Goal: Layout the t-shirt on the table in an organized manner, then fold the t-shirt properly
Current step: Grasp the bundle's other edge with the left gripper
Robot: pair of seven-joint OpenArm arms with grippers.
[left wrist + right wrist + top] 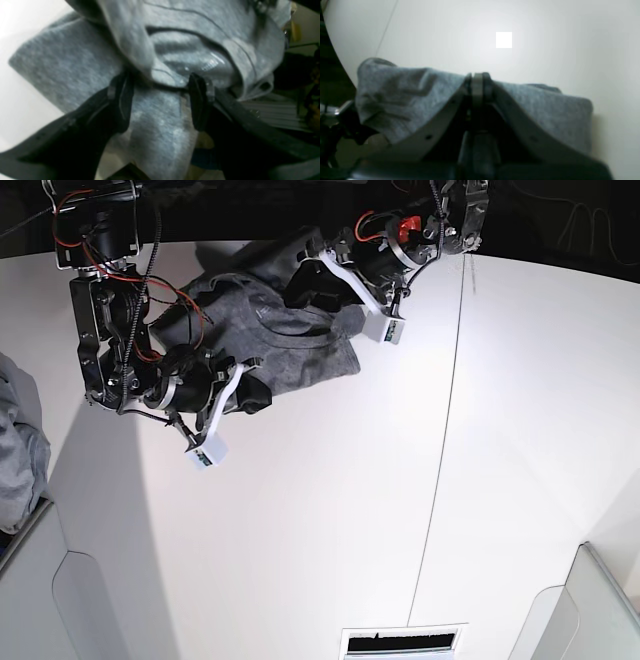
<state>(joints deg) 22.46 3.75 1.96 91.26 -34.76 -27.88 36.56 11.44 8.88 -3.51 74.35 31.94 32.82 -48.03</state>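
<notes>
No readable text, brand, number or sign appears in any of the three views. In the base view, a small white block on the arm at the left and another on the arm at the top each carry a tiny dark-and-teal mark, possibly a logo, too small to read. In the left wrist view, the t-shirt shows a shiny patch inside the collar with no legible lettering.

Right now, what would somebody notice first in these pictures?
Probably the grey t-shirt, bunched up near the far edge of the white table, with both arms on it. The right gripper is pinched shut on its cloth, and the left gripper straddles a fold.
</notes>
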